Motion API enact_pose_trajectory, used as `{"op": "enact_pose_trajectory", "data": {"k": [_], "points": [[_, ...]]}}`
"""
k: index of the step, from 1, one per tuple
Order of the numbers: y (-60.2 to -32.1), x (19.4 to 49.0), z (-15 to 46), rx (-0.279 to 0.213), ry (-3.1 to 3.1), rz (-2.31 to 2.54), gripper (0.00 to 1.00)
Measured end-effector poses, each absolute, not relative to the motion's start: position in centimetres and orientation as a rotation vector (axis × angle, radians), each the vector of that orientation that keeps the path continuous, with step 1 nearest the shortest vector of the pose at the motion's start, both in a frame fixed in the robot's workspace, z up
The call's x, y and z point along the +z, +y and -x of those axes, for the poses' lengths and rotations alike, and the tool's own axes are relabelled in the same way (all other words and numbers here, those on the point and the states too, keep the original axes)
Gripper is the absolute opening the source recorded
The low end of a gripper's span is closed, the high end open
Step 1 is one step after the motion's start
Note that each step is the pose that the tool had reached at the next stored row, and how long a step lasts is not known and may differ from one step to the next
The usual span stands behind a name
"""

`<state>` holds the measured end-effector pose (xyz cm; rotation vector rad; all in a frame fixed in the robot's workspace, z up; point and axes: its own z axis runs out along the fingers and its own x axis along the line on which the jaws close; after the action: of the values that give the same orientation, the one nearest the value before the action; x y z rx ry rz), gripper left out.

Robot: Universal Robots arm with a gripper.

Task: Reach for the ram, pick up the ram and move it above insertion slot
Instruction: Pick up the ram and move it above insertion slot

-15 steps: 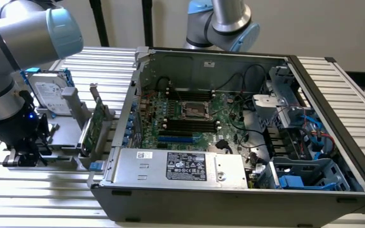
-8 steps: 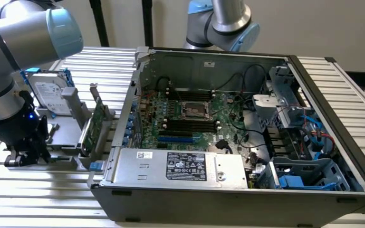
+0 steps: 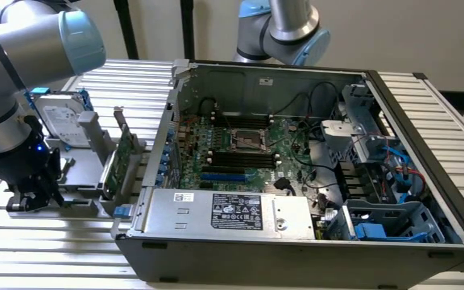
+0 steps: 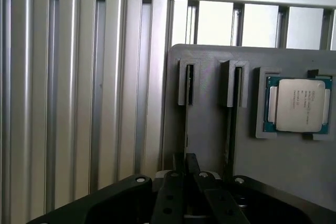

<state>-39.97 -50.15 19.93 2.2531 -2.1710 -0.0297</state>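
Note:
The ram [image 4: 186, 129] stands on edge in the left groove of a grey holder [image 4: 210, 129], seen as a thin dark strip running from a bracket [image 4: 188, 82] down to my gripper [image 4: 186, 167]. The two dark fingers [image 4: 178, 165] sit tight on either side of the ram's near end, shut on it. In the exterior view my gripper [image 3: 26, 198] is low over the holder [image 3: 79, 205], at that view's left, outside the computer case. The black insertion slots [image 3: 240, 161] lie parallel on the motherboard, far from the gripper.
A processor chip [image 4: 297, 104] rests in the holder beside a second groove [image 4: 231, 124]. A hard drive [image 3: 58, 124] and a green card with a bracket [image 3: 119, 158] stand behind the gripper. The open case wall [image 3: 164, 151], a blue slot [image 3: 224, 177] and the processor socket [image 3: 244, 140] lie to the right.

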Motion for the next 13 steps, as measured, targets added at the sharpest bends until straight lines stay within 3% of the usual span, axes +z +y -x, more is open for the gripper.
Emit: {"op": "enact_pose_trajectory", "data": {"k": [13], "points": [[-50.15, 19.88, 39.96, -0.030, -2.242, -2.184, 0.13]]}}
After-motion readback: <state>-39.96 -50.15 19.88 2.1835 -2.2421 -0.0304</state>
